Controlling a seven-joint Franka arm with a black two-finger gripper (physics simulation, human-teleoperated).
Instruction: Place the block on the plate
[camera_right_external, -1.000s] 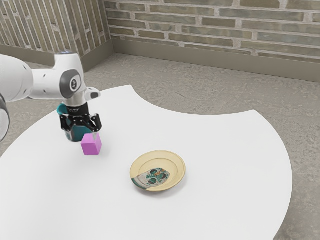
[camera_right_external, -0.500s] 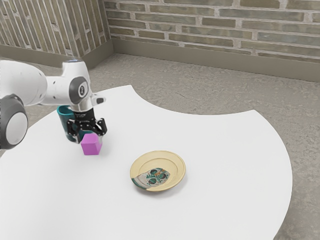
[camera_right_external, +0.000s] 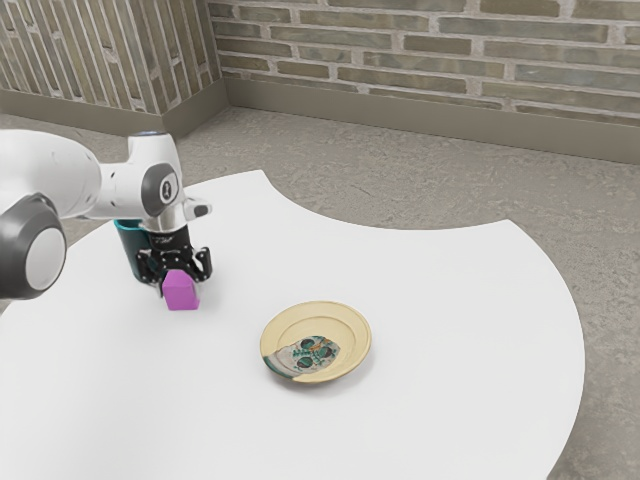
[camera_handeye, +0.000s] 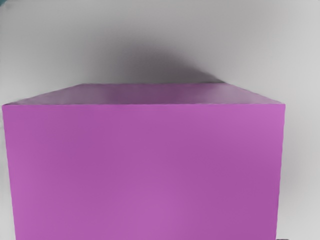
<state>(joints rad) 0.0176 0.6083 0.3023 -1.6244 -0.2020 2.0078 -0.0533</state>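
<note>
The block (camera_right_external: 181, 292) is purple all over; the plate (camera_right_external: 342, 324) is pale yellow, its face patterned in part with grey, dark green and a touch of orange; the cup (camera_right_external: 133, 243) is teal; the table (camera_right_external: 450, 330) is plain white; the wall (camera_right_external: 420, 45) has grey-brown bricks with paler joints.

It's a plain room, with brick walls (camera_right_external: 440, 75), baseboards (camera_right_external: 430, 115) and mottled grey floor (camera_right_external: 400, 185).

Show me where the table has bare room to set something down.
The white table is bare between the plate and its edge at the exterior view's right, and between the plate and the inward-curving edge. It is crowded where the gripper, purple block and teal container bunch together.
</note>
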